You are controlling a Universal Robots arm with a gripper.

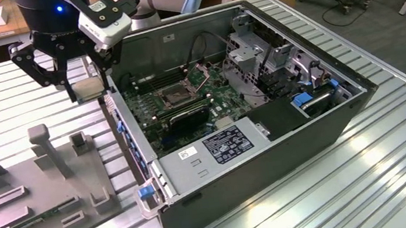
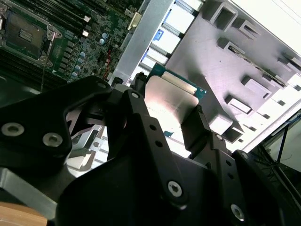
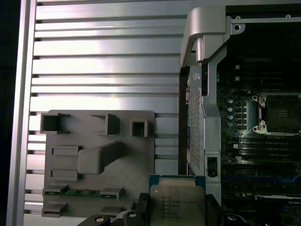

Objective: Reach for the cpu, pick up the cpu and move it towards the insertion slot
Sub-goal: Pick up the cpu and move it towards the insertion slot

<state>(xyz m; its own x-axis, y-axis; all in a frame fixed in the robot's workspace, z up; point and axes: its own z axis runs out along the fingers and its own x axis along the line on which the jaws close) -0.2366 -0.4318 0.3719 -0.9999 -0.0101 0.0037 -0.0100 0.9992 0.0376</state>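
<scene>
The small square cpu with a silvery metal top and thin green rim [image 1: 90, 86] is pinched by two opposite edges between the black fingers of the gripper [image 1: 89, 89]. In the exterior view it hangs clear of the surfaces below, just outside the wall of the open black computer case [image 1: 272, 158], on the exterior view's left of it. In the first wrist view the cpu [image 3: 177, 197] shows its metal top to the camera, with a dark finger [image 3: 143, 207] tight against each side. Under it lies the corner of a grey plastic fixture plate with raised pockets and posts [image 3: 136, 160], close to the case wall. A narrow green circuit strip [image 3: 82, 192] lies in one of the plate's holders.

The insertion slot, a square silver-framed socket with a dark centre [image 1: 177, 95], sits open on the green motherboard inside the case, well apart from the cpu. It also shows in both wrist views [image 3: 281, 113] [image 2: 28, 33]. Case and plate rest on a counter of ribbed aluminium slats [image 1: 368, 175].
</scene>
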